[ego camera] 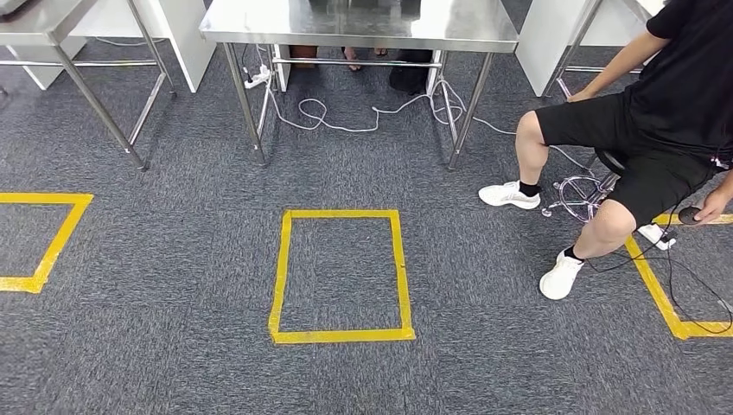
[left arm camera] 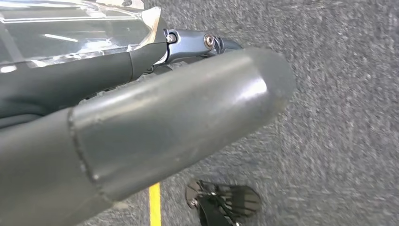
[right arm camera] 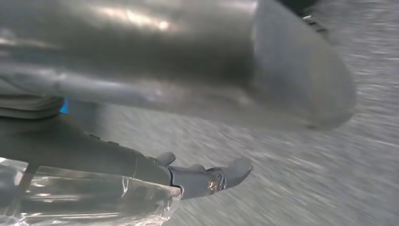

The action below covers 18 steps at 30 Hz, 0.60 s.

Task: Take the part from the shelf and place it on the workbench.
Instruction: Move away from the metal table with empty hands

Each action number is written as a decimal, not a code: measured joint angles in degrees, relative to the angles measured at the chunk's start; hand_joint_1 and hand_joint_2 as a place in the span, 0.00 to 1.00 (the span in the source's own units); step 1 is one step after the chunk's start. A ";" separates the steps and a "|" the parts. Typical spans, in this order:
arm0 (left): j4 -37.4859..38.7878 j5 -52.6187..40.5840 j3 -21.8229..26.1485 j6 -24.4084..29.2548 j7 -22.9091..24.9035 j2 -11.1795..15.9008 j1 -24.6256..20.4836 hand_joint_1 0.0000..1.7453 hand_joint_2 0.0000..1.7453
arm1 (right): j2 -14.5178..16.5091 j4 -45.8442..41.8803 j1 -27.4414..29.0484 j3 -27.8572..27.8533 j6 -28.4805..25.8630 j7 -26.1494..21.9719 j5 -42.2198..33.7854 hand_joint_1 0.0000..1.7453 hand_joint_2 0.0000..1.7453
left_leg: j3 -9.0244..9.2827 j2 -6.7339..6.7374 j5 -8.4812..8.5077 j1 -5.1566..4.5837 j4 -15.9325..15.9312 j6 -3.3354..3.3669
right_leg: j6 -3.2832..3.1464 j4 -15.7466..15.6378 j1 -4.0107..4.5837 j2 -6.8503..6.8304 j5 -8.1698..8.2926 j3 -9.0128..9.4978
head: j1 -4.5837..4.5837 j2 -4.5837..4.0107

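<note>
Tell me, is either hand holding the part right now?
No part is seen in either hand. The left hand and right hand hang over grey carpet, fingers extended.

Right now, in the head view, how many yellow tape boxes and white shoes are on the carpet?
Yellow tape boxes: 3 (two cut off by the picture's edges)
White shoes: 2
Total: 5

Left hand [left arm camera: 155, 117] and right hand [right arm camera: 188, 94] hang with fingers extended.
</note>
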 joint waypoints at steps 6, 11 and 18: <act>0.03 -0.37 0.01 0.17 0.00 -0.19 0.16 0.00 0.00 | 0.29 2.13 0.38 -1.09 0.62 4.01 -0.04 0.00 0.00 | -1.69 0.25 1.66 -0.39 0.11 -0.86 | 1.03 -11.58 0.20 0.09 2.44 9.74 | 0.02 -0.01; 0.04 -0.71 0.04 0.40 0.01 -0.15 0.19 0.00 0.00 | 0.65 2.87 0.35 -1.41 0.23 5.46 0.81 0.00 0.00 | -1.51 0.33 1.87 -0.42 -0.14 -0.80 | -0.50 -14.52 0.61 0.23 3.79 10.98 | -0.19 -0.01; 0.07 -0.85 0.05 0.78 0.15 -0.17 0.26 0.00 0.00 | 0.76 3.22 0.47 -1.42 -0.14 5.82 1.83 0.00 0.00 | -1.52 0.29 2.84 -0.09 -0.57 -1.38 | -1.08 -14.55 0.68 0.21 4.35 10.75 | -0.22 -0.01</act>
